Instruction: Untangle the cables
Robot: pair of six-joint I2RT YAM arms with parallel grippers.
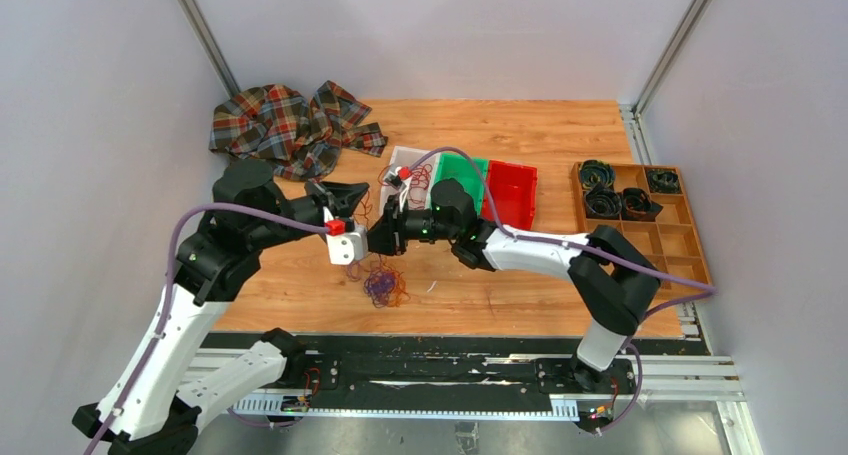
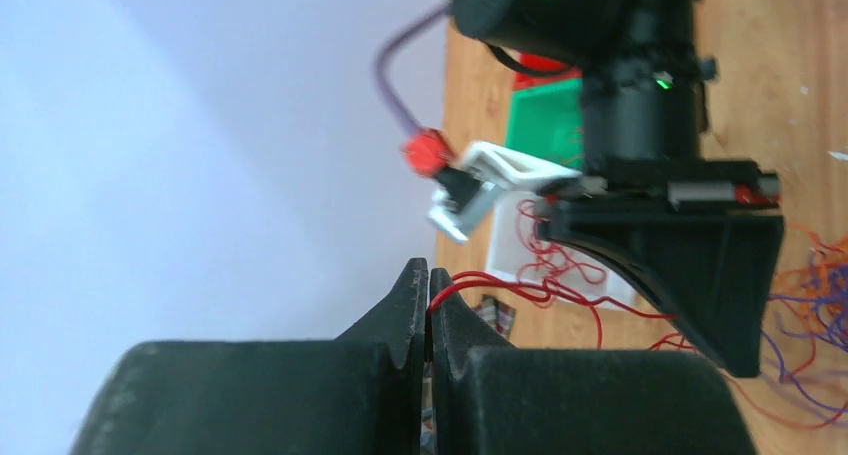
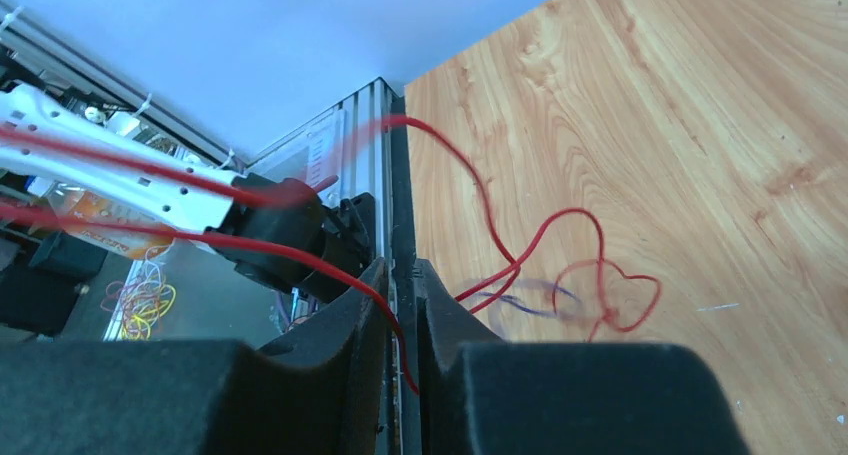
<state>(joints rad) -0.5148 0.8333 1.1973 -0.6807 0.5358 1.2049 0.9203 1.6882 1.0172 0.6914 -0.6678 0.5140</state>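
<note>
Fingers first: left fingers (image 2: 415, 305) clenched tight on a red cable (image 2: 500, 291), the strand leaving the tips and running off towards the right arm's black wrist. On the other arm, right fingers (image 3: 375, 300) closed to a thin slit with a red strand caught in it; more red loops hang beyond, over the worktop (image 3: 700, 125). Top view: both sets of fingers hang above the wood, close together, tips nearly facing. Just below them and slightly nearer the bases, the tangle (image 1: 384, 286) of orange, purple and red cables rests on the worktop, a few thin strands rising from it towards them. Behind the fingers, a pale bin (image 1: 398, 159) with red strands lying in it; a green bin (image 1: 468, 172) and a red bin (image 1: 514, 193) stand side by side to its right. Far left, plaid cloth (image 1: 292, 127) in a heap; far right, wooden divided tray (image 1: 680, 237) with black coils in some compartments.
</note>
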